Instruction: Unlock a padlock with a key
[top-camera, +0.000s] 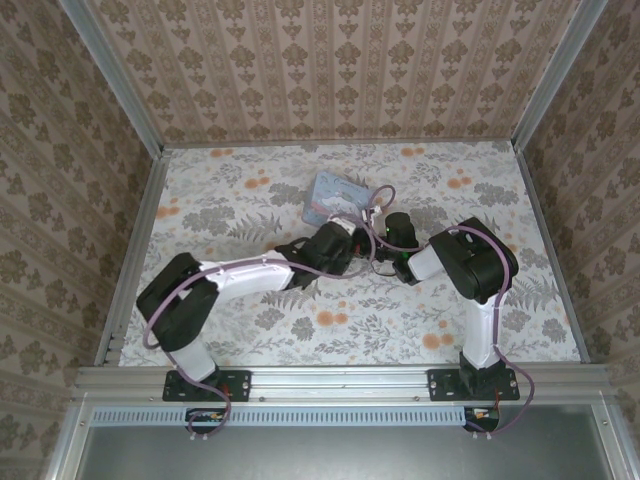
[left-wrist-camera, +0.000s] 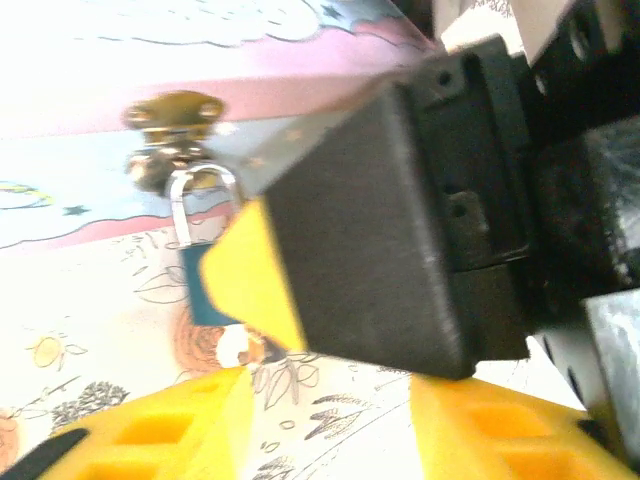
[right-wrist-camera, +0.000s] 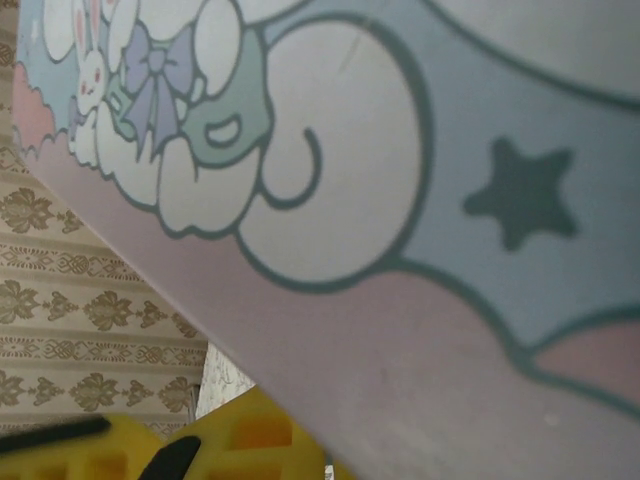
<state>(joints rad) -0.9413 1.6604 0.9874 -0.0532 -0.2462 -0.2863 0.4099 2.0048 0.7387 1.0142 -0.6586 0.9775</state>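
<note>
A flowered tabletop (top-camera: 250, 335) lay inside wallpapered walls (top-camera: 330, 70). Arms (top-camera: 240, 275) bent toward the pale-blue rectangular tin (top-camera: 335, 195); left gripper (left-wrist-camera: 330, 440) had jaws apart, right gripper (right-wrist-camera: 165, 450) together.

A small padlock (left-wrist-camera: 193, 290), dark teal in the body with a thin silver shackle, hangs from the brass hasp (left-wrist-camera: 175, 110) on the tin's front. Its shackle loops through the hasp, and the body below is half hidden.

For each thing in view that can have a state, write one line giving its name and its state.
Pale-blue tin: lid shut, brass hasp down.
Padlock: hanging by its shackle from the hasp; cannot tell whether it is locked.
Left claw: open, holding nothing.
Right claw: shut, up against the padlock.
</note>
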